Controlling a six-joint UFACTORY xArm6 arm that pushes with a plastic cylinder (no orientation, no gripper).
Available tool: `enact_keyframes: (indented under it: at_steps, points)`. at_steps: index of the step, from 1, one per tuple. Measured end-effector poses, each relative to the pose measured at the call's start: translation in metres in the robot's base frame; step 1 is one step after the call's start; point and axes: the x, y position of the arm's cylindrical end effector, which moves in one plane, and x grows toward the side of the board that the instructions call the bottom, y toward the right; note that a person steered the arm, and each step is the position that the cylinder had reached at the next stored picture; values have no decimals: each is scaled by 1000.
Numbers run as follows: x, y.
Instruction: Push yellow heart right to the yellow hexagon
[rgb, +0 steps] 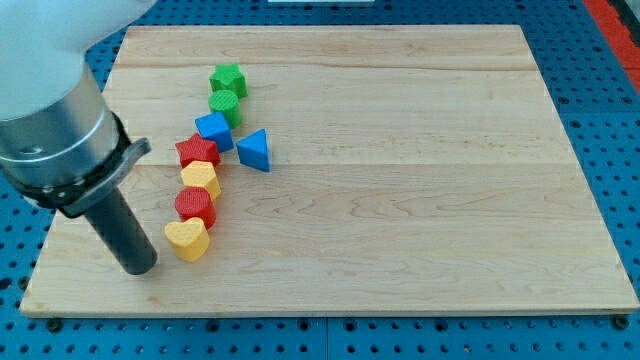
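The yellow heart (187, 239) lies near the board's lower left, lowest in a line of blocks. The yellow hexagon (201, 178) lies above it, with a red cylinder-like block (195, 206) between the two. My tip (139, 270) rests on the board just left of the yellow heart and slightly below it, a small gap apart.
Above the yellow hexagon the line continues with a red star (197, 152), a blue cube (214, 130), a green cylinder (224, 103) and a green star (228, 78). A blue triangle (255, 150) lies right of the blue cube. The wooden board (420, 200) sits on a blue pegboard.
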Motion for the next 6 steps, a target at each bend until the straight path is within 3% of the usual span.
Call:
enact_keyframes:
  at_steps: [1, 4, 6]
  points:
    - [-9, -4]
    - [-11, 123]
    - [-29, 112]
